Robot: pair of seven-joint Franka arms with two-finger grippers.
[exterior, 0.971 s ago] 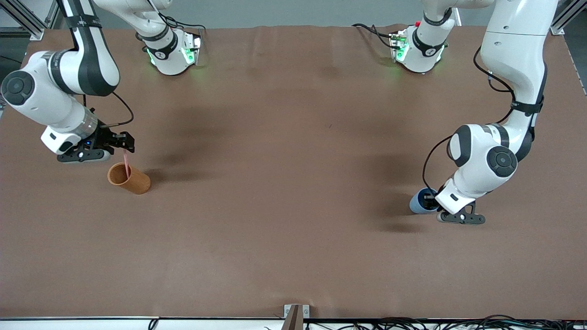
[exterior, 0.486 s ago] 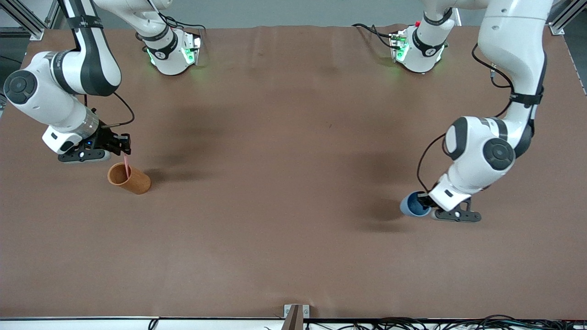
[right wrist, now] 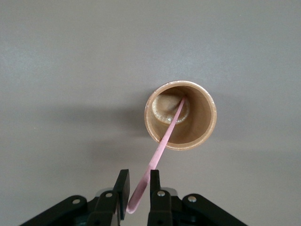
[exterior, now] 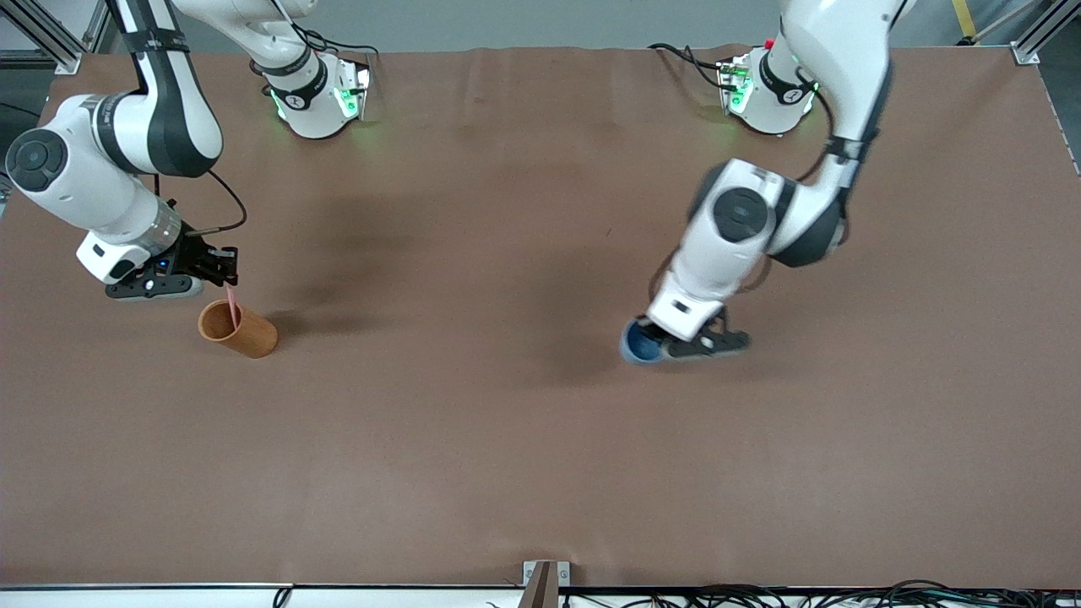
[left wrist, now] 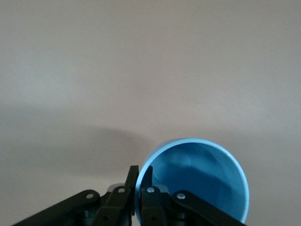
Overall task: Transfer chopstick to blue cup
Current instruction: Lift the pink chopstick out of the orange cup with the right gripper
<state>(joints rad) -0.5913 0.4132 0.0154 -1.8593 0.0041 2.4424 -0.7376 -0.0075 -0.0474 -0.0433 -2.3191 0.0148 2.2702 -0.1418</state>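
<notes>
The blue cup [exterior: 638, 347] is upright near the table's middle, held by its rim. My left gripper [exterior: 654, 336] is shut on that rim, one finger inside and one outside. In the left wrist view, the blue cup [left wrist: 202, 181] is empty, and the left gripper [left wrist: 140, 178] pinches its wall. The pale pink chopstick [exterior: 230, 304] stands tilted in the orange-brown cup [exterior: 251, 337] at the right arm's end. My right gripper [exterior: 225, 273] is part open around its top end. In the right wrist view, the chopstick [right wrist: 162, 143] runs from the right gripper [right wrist: 138, 182] into the orange-brown cup [right wrist: 206, 123].
The brown table cloth [exterior: 473, 439] is bare around both cups. The two arm bases [exterior: 317, 97] stand along the table edge farthest from the front camera.
My left arm has carried the blue cup from the left arm's end toward the table's middle. My right gripper has partly closed around the chopstick and otherwise stayed in place.
</notes>
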